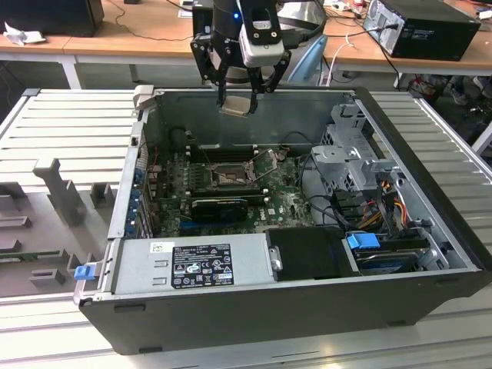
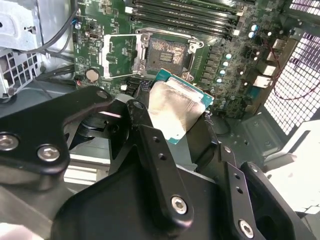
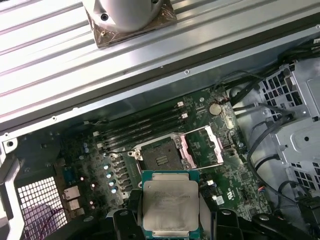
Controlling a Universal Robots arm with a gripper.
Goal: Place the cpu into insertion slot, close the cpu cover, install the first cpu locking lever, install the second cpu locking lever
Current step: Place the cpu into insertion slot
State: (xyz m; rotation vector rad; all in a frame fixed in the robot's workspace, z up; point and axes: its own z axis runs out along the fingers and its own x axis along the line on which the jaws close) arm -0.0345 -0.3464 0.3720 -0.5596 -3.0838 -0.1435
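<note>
Silver-grey cpu (image 3: 169, 205) w/ teal-green edge, top dull, clamped btwn black jaws above open insertion slot (image 3: 161, 159).

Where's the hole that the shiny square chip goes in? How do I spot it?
Look inside the big open computer case, at the green board on its floor. Near the board's middle sits the slot, a dark square with a metal rim. Its neighbours, the memory slots, are long thin black strips; it alone is square.

The cpu (image 3: 167, 206) has a dull, silvery metal top; the insertion slot (image 3: 161, 159) has a shiny metal rim.
</note>
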